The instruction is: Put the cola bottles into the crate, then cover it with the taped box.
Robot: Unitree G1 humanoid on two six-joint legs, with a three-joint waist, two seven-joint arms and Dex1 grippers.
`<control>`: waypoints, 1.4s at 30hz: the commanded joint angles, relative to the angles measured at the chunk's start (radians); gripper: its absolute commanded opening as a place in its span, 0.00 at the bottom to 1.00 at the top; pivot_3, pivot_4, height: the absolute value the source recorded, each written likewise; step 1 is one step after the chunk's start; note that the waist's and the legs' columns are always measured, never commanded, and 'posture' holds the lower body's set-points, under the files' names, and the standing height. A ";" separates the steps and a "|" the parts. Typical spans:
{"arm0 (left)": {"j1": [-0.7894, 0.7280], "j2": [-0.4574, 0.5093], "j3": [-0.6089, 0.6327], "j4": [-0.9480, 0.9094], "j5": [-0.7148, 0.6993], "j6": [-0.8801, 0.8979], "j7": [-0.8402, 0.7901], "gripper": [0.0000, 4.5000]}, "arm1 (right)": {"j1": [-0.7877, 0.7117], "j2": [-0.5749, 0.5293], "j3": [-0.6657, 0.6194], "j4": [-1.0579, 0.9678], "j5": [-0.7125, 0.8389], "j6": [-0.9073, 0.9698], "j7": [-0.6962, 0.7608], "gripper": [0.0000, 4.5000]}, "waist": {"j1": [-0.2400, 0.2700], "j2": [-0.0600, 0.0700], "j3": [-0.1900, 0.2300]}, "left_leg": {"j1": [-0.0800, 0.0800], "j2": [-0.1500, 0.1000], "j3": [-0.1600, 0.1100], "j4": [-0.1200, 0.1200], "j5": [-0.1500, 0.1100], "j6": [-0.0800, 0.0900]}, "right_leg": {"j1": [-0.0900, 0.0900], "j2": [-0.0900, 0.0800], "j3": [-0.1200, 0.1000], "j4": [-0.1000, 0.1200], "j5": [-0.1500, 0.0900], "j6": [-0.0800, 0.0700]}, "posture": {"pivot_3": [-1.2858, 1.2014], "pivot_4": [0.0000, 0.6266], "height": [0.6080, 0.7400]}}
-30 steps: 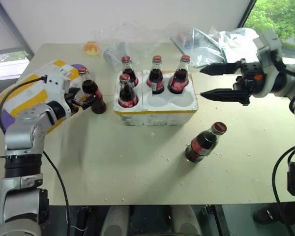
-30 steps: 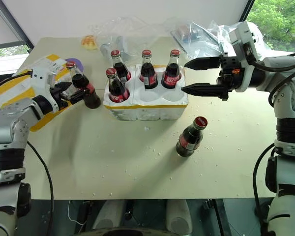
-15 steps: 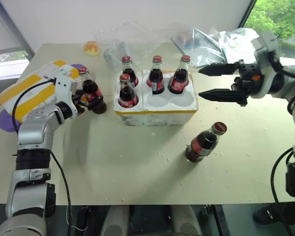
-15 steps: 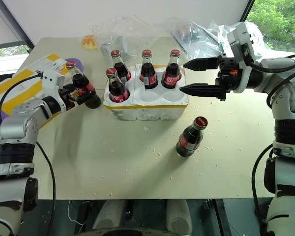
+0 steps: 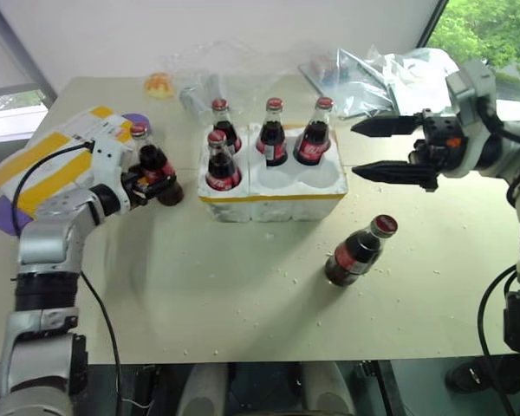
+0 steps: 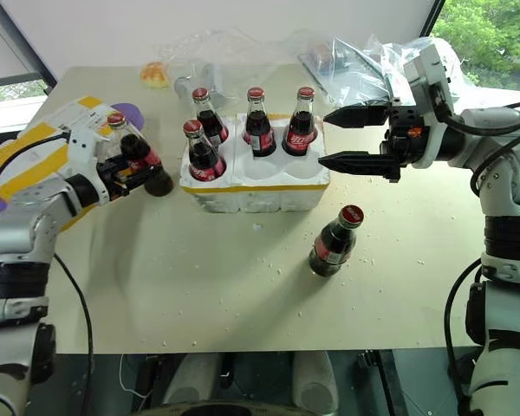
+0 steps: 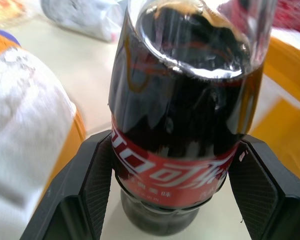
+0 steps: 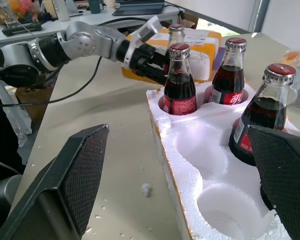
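Beige tabletop w/ white crumbs scattered near centre. Far edge: crumpled clear plastic bags, small orange-yellow item, poss. fruit. Purple disc at left side.

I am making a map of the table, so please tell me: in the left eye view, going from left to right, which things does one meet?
taped box → left gripper shut on a cola bottle → crate holding four bottles → loose cola bottle on the table → open right gripper.
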 commanded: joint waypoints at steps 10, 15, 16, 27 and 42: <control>0.019 0.295 0.199 -0.453 -0.452 0.292 -0.272 0.61 | -0.003 -0.002 -0.019 0.044 -0.017 -0.059 0.035 1.00 | 0.010 0.000 0.000 | -0.001 0.000 0.000 0.001 0.000 0.000 | 0.001 0.000 0.000 -0.002 0.000 0.000 | 0.52 0.24 0.98; -0.158 0.242 0.071 -0.438 -0.513 0.327 -0.252 0.61 | -0.010 0.015 -0.005 0.033 -0.020 -0.052 0.036 1.00 | 0.005 0.000 0.000 | 0.000 0.000 0.000 0.001 0.000 0.000 | 0.001 0.000 0.000 -0.001 0.000 0.000 | 0.52 0.24 0.98; -0.196 0.222 0.036 -0.430 -0.507 0.328 -0.243 0.61 | -0.011 0.018 -0.004 0.029 -0.020 -0.049 0.034 1.00 | 0.006 0.000 0.000 | 0.000 0.000 0.000 0.001 0.000 0.000 | 0.001 0.000 0.000 0.000 0.000 0.000 | 0.52 0.24 0.98; -0.428 -0.034 -0.196 -0.408 -0.391 0.394 0.025 0.61 | 0.053 0.018 -0.042 -0.073 0.011 0.003 -0.018 1.00 | 0.006 -0.001 0.000 | 0.000 0.000 0.000 0.001 0.000 0.000 | 0.001 0.000 0.000 0.000 0.000 0.000 | 0.52 0.24 0.98; -0.562 -0.247 -0.229 -0.367 -0.308 0.474 0.313 0.61 | 0.077 0.009 -0.052 -0.105 0.010 0.003 -0.064 1.00 | 0.009 -0.001 0.000 | 0.000 -0.001 0.000 0.001 0.000 0.000 | 0.001 0.000 0.000 0.000 0.000 0.000 | 0.52 0.24 0.98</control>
